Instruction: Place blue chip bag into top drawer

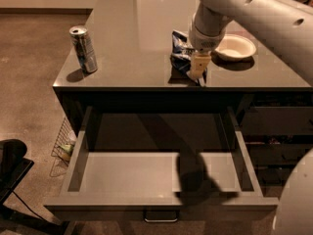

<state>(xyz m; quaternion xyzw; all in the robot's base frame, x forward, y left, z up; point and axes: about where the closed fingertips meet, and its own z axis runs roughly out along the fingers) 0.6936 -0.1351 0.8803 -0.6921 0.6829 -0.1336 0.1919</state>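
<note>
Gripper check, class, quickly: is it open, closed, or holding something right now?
Gripper: down at the blue chip bag, near the front edge of the counter; it is still open but closing, not yet holding the bag.
</note>
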